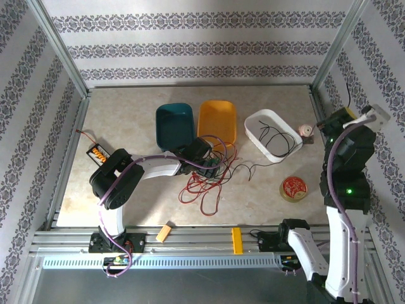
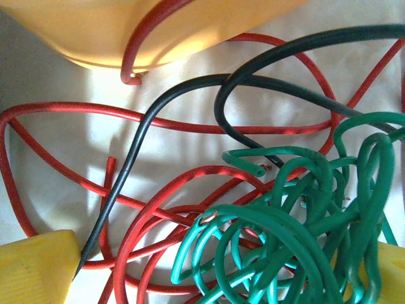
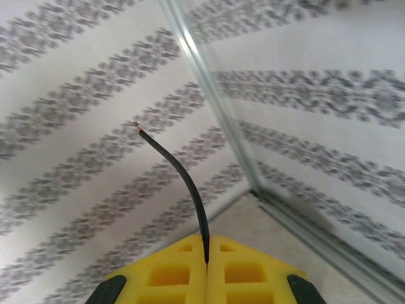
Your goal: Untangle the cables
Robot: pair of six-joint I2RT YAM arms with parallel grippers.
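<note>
cables (image 2: 278, 218): plastic sheathing, smooth and glossy, with bright highlights on the green ones in front of me
right gripper (image 3: 207, 247): my yellow plastic, matt, moulded with square recesses
left gripper (image 2: 209, 272): the same matt yellow plastic
orange tray (image 2: 95, 31): smooth plastic, slightly translucent, glowing
table (image 1: 126, 114): smooth, stone-patterned, faint sheen
frame rail (image 1: 196, 245): bare metal, satin
wall (image 3: 76, 158): matt, printed like paper

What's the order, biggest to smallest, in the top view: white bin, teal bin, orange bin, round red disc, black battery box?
1. white bin, teal bin and orange bin: too alike to rank.
2. round red disc.
3. black battery box.
</note>
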